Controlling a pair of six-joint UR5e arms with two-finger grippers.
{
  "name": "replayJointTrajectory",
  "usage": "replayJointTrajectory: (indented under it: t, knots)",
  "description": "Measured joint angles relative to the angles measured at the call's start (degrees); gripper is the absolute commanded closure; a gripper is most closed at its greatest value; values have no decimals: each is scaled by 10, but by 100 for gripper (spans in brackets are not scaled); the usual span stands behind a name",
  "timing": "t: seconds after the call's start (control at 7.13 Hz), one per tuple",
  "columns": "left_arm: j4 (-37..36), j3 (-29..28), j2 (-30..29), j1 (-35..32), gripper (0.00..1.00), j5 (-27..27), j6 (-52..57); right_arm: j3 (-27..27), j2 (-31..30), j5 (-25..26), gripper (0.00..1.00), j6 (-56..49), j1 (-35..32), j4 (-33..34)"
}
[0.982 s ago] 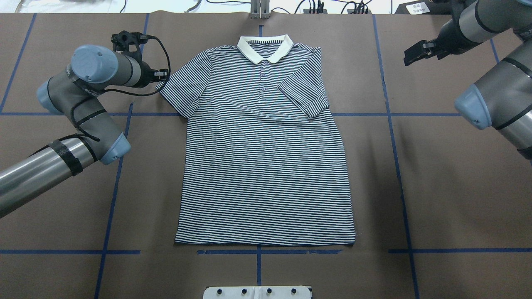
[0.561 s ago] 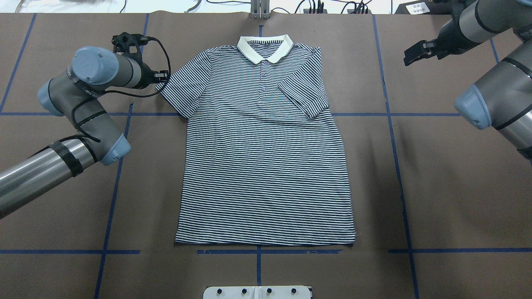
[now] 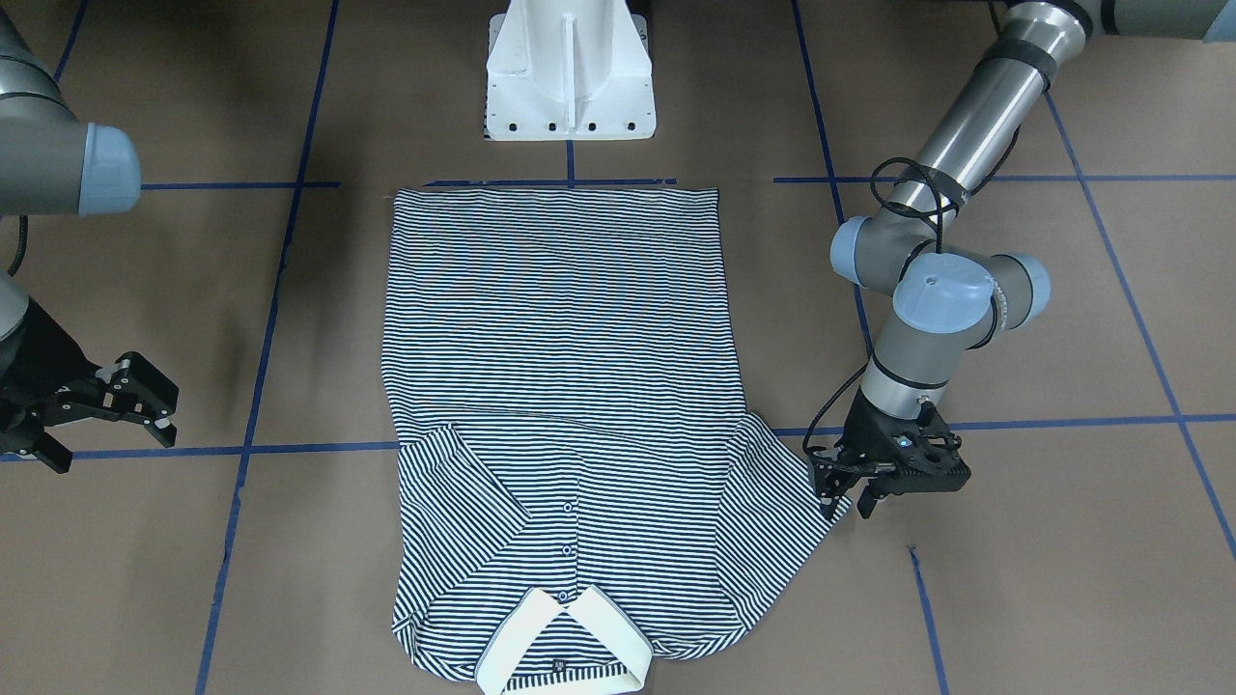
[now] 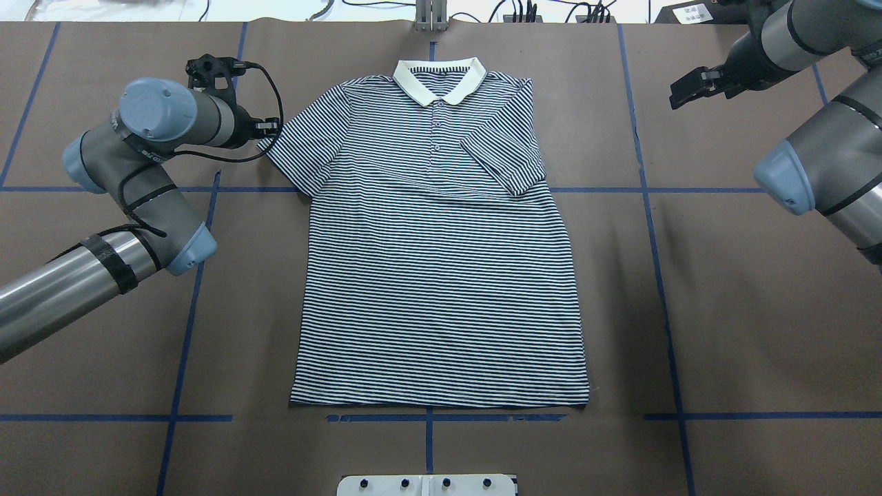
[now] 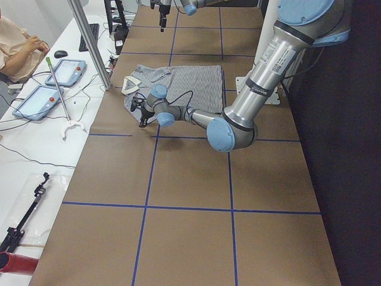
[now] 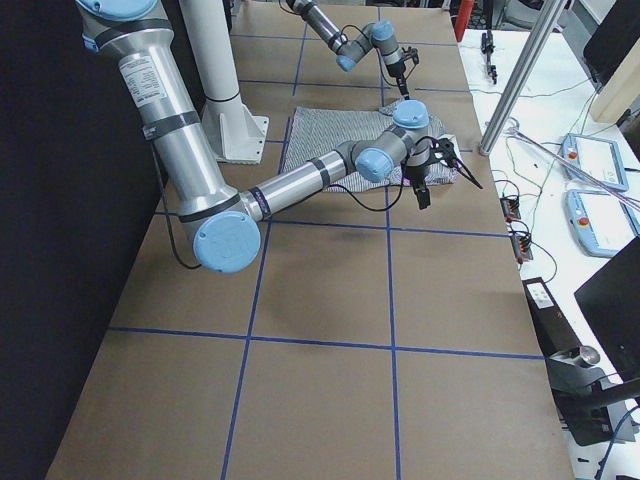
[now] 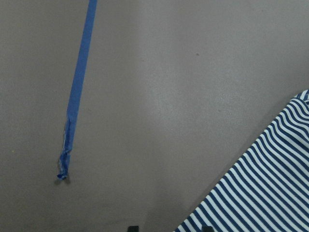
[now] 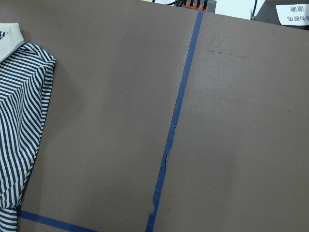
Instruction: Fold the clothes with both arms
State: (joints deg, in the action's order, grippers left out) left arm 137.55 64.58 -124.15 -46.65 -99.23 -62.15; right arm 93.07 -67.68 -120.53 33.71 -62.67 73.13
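The striped polo shirt [image 4: 441,275] lies flat and face up on the brown table, with its cream collar [image 4: 439,76] at the far edge. One sleeve [image 4: 503,155] is folded over onto the chest. The other sleeve [image 4: 303,145] lies spread out. My left gripper [image 4: 267,131] is down at that sleeve's outer edge. It is open, and the sleeve's striped corner [image 7: 260,193] lies between its fingertips. In the front-facing view the left gripper [image 3: 847,504] stands at the sleeve tip. My right gripper [image 4: 679,93] is open and empty. It is held off to the shirt's right, away from the cloth [image 8: 24,121].
The white pedestal base [image 3: 570,68] stands at the table's near edge, just past the shirt's hem. Blue tape lines [image 4: 654,241] cross the table. A metal post [image 4: 431,14] and cables sit along the far edge. An operator [image 5: 18,47] sits at a side desk.
My left arm's wrist has shifted very slightly by the sleeve. The shirt and the right arm have not moved.
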Motion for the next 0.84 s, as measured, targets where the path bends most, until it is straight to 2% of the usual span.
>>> replayJointTrajectory:
  t: [0.42, 0.56, 0.7, 0.84]
  knots:
    - [0, 0, 1, 4, 51, 0, -1, -2, 0, 0, 0, 0, 0, 0]
    - [0, 0, 1, 5, 69, 0, -1, -2, 0, 0, 0, 0, 0, 0]
    - [0, 1, 1, 7, 100, 1, -1, -2, 0, 0, 0, 0, 0, 0]
    - [2, 2, 1, 8, 100, 0, -1, -3, 0, 1, 0, 1, 0, 0]
